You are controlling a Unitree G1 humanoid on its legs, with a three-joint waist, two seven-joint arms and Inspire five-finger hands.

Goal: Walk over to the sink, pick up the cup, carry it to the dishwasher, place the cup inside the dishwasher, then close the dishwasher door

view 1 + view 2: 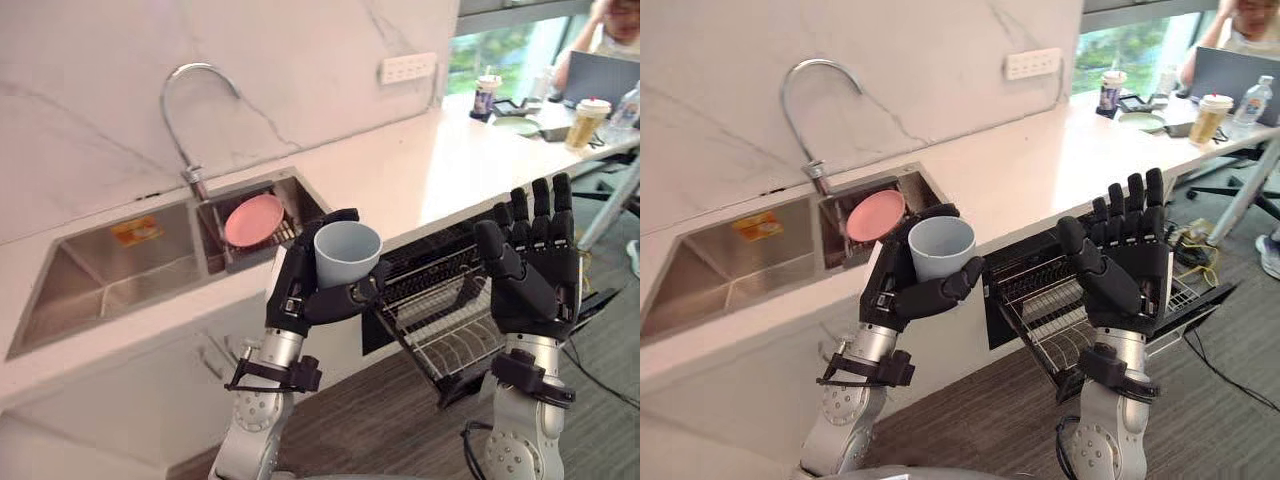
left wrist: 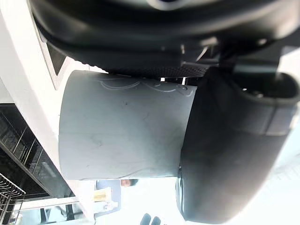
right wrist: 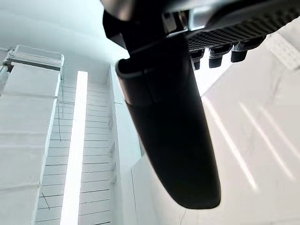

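Our left hand (image 1: 292, 288) holds a pale blue-grey cup (image 1: 347, 250) upright, fingers and thumb wrapped round its wall. It sits raised between the sink (image 1: 100, 265) and the open dishwasher rack (image 1: 440, 330). We judge the cup light, rigid and smooth, so possibly slippery, and best gripped mid-wall. Our right hand (image 1: 535, 265) is lifted, fingers straight, empty.

Sunk in counter (image 1: 420, 170) at left: sink (image 1: 100, 270), plate (image 1: 254, 219) in its right compartment — faucet (image 1: 190, 110) behind. Below, rightward — dishwasher rack (image 1: 440, 320) pulled out.
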